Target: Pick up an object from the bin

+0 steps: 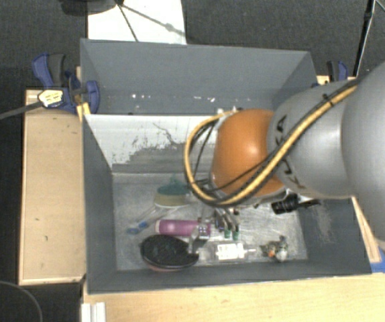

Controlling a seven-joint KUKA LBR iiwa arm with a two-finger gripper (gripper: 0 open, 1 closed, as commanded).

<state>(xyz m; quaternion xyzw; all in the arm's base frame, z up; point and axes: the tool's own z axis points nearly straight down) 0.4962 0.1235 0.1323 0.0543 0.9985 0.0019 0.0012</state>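
Observation:
My gripper (223, 224) hangs low in the middle of the bin, just below the arm's orange cover. It is right beside the right end of a purple cylinder (175, 227) that lies on its side on the floor. Just under the gripper lies a small clear bottle with a white label (231, 251). A black round brush head with a pinkish rim (168, 252) sits in front of the purple cylinder, near the bin's front wall. Whether anything is in the gripper is hidden.
A teal and cream disc-shaped piece (172, 194) lies further back to the left, with a clear stick and a small blue bit (136, 230) near it. A small metallic trinket (276, 249) rests at the front right. The arm covers the bin's right half.

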